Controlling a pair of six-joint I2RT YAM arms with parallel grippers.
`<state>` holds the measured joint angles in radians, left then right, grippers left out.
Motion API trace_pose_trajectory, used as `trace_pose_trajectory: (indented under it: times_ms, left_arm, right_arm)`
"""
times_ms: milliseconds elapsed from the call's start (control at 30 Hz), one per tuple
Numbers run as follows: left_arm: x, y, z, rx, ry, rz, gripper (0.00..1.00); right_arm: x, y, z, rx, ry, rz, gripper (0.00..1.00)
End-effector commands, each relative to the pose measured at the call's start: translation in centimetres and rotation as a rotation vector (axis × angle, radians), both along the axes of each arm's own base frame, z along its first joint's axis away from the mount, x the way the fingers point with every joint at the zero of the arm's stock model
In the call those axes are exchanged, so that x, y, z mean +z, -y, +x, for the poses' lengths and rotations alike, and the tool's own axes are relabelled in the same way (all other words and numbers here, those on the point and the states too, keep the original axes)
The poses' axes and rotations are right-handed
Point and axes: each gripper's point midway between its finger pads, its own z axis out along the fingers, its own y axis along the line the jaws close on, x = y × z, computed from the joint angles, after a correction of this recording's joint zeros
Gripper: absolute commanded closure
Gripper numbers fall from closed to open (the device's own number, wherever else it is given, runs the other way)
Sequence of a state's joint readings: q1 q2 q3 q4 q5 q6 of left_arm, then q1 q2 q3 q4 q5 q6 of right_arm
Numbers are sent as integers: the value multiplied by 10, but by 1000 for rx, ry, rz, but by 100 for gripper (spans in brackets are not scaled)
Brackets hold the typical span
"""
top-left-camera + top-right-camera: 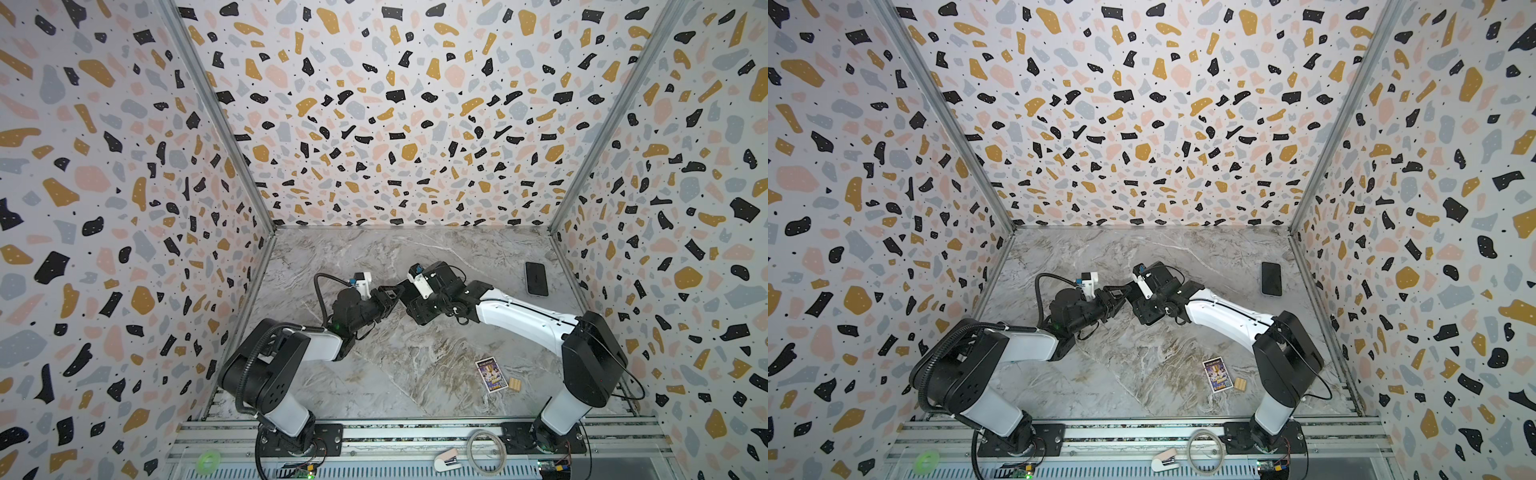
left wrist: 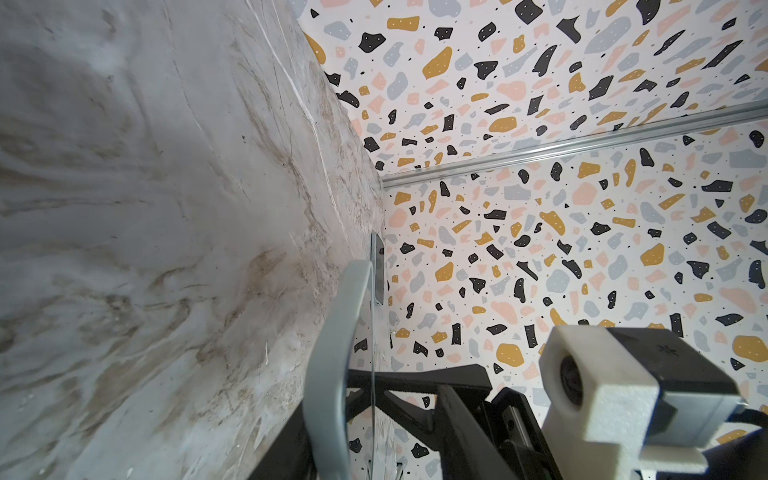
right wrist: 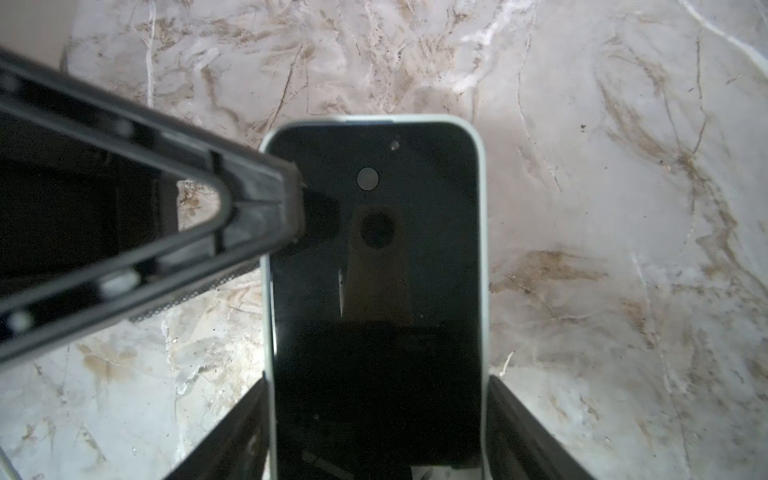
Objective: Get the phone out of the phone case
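Observation:
My right gripper (image 3: 376, 395) is shut on the phone (image 3: 374, 291), a black slab with a dark screen. It sits in a pale grey-green phone case (image 3: 482, 249), and the fingers press the case's two long sides. In both top views the two grippers meet above the middle of the table, the left gripper (image 1: 392, 296) against the right gripper (image 1: 415, 299). A left fingertip (image 3: 286, 208) lies over the screen at the case's side rim. The left wrist view shows the case (image 2: 332, 374) edge-on between the left jaws. They do not pinch it yet.
A second dark phone (image 1: 536, 278) lies flat by the right wall. A printed card (image 1: 491, 375) and a small wooden block (image 1: 515, 383) lie near the right arm's base. A green tape roll (image 1: 209, 460) and a cable coil (image 1: 485, 451) rest on the front rail.

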<state>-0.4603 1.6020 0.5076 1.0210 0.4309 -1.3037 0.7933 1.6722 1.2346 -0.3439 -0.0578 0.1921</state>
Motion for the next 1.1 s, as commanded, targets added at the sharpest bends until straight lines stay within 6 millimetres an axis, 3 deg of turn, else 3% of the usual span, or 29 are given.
trace_pose_trajectory:
  times_ms: [0, 467, 700, 867, 1067]
  left_arm:
    - [19, 6, 2, -25, 69, -37, 57]
    - [16, 7, 0, -33, 66, -48, 81]
    - [28, 7, -2, -39, 98, -43, 92]
    - [49, 4, -4, -34, 149, -45, 100]
    - [85, -5, -7, 8, 247, -10, 100]
  right_arm:
    - [35, -6, 1, 14, 65, 72, 76]
    - [38, -3, -1, 11, 71, 76, 77]
    - [45, 0, -3, 8, 86, 87, 76]
    - [61, 4, -9, -1, 117, 146, 54]
    - [101, 12, -23, -19, 169, 286, 20]
